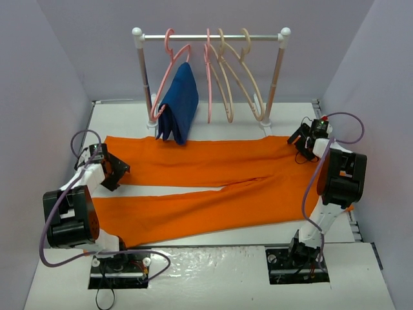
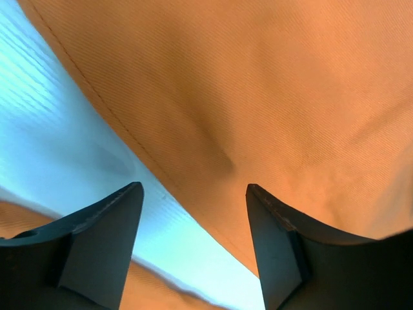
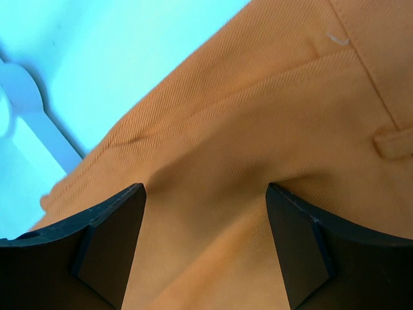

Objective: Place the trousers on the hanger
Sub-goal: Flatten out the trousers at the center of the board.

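Observation:
The orange trousers (image 1: pixel 219 184) lie flat across the table, legs to the left and waist to the right. My left gripper (image 1: pixel 115 169) is low at the end of the far leg. In the left wrist view it (image 2: pixel 193 194) is open, straddling the leg's stitched edge (image 2: pixel 258 116), one finger over cloth and the other over bare table. My right gripper (image 1: pixel 302 143) is at the waist's far right corner. The right wrist view shows it (image 3: pixel 205 194) open, with waistband cloth (image 3: pixel 258 110) puckered up between the fingers. Cream-beige hangers (image 1: pixel 246 77) hang on the rail, untouched.
A clothes rack (image 1: pixel 210 37) stands at the back. It carries a pink hanger with a dark blue garment (image 1: pixel 179 103), another pink hanger (image 1: pixel 209 77) and the beige ones. The rack's white foot (image 3: pixel 29 106) lies close to the right gripper. Grey walls close in on both sides.

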